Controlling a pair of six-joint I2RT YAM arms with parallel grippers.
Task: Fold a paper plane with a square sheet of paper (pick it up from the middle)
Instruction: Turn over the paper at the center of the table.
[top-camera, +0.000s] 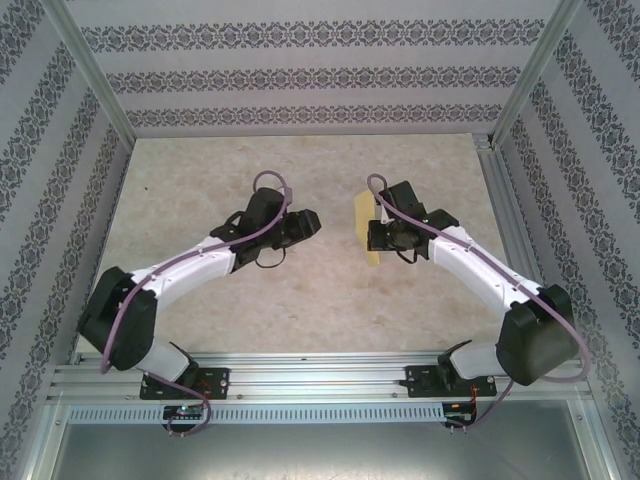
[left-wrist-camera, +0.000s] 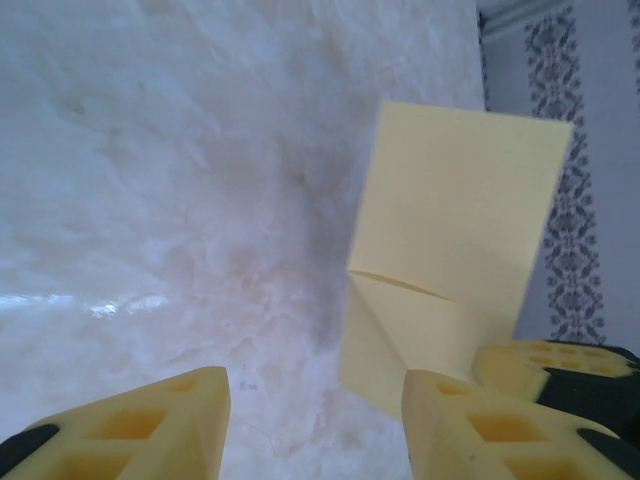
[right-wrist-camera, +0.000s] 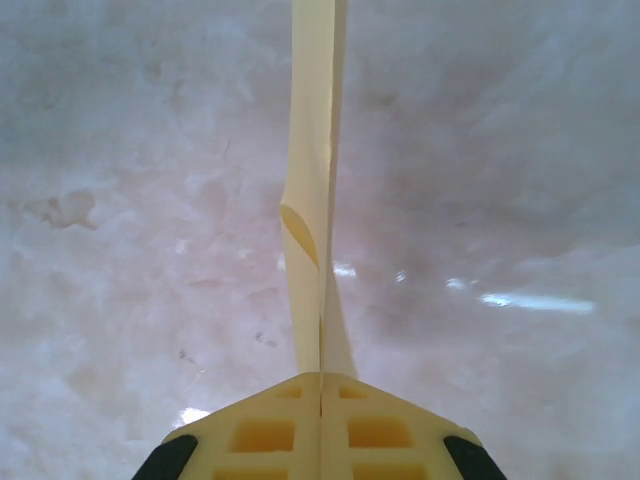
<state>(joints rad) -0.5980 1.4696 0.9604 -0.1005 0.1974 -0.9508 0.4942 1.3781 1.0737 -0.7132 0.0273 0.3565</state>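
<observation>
With our right pincer clamped on the folded sheet of paper over the table and our left pincer apart beside it, we risk the crease springing open.

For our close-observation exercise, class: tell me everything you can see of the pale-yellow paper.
The paper is thin, pale yellow and unprinted. It is partly folded, with doubled layers and a creased triangular flap near its lower end. It is held on edge over the marbled table, pinched at one end by the shut right gripper.
</observation>
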